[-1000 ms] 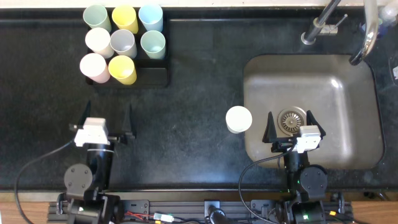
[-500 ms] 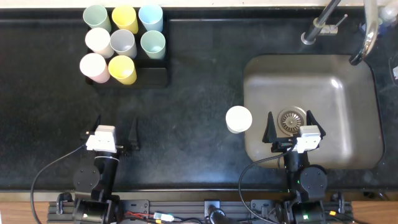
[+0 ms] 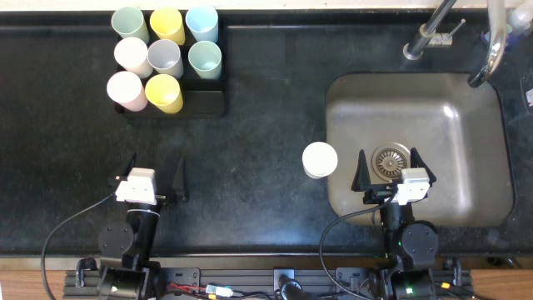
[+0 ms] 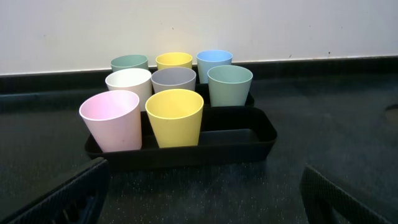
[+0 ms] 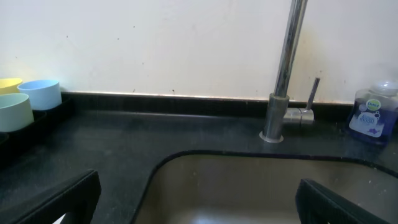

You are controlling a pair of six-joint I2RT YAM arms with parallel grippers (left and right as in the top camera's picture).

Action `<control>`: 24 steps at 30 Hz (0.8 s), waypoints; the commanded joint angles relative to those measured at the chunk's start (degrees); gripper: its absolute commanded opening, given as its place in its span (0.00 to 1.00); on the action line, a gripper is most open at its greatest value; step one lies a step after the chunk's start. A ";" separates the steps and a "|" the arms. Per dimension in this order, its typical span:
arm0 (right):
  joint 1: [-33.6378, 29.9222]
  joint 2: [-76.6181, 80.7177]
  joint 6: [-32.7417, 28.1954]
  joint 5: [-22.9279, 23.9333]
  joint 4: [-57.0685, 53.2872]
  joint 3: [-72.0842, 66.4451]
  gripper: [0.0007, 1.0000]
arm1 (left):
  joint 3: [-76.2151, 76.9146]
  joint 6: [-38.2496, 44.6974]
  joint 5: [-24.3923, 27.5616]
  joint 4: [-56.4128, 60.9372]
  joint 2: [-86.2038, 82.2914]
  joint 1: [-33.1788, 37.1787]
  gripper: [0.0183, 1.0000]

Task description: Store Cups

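Note:
A black tray (image 3: pixel 208 102) at the back left of the counter holds several pastel cups (image 3: pixel 164 92); its front right slot is bare. From the left wrist I see the tray (image 4: pixel 249 138) ahead, with a pink cup (image 4: pixel 109 119) and a yellow cup (image 4: pixel 177 116) in its front row. A lone white cup (image 3: pixel 320 159) stands on the counter just left of the sink. My left gripper (image 3: pixel 155 178) sits open in front of the tray and holds nothing. My right gripper (image 3: pixel 389 170) is open over the sink's front part, to the right of the white cup.
The steel sink (image 3: pixel 466 108) fills the right side, with its drain (image 3: pixel 390 160) by my right gripper. A faucet (image 5: pixel 283 68) and a blue soap bottle (image 5: pixel 372 113) stand behind it. Dark counter (image 3: pixel 258 125) lies between tray and sink.
My left gripper drew back toward its base and slightly right over the first half second, then stayed still. The right arm and the cups have not moved.

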 commanded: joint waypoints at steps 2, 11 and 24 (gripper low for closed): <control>0.07 -0.52 0.00 0.24 0.28 -0.72 1.00 | -0.07 1.07 1.01 -0.13 -0.59 0.48 1.00; 0.07 -0.52 0.02 0.22 0.28 -0.72 1.00 | -0.09 1.05 1.01 -0.13 -0.59 0.48 1.00; 0.02 6.43 0.02 -0.20 -5.27 10.71 1.00 | -0.09 1.05 1.01 -0.13 -0.59 0.48 1.00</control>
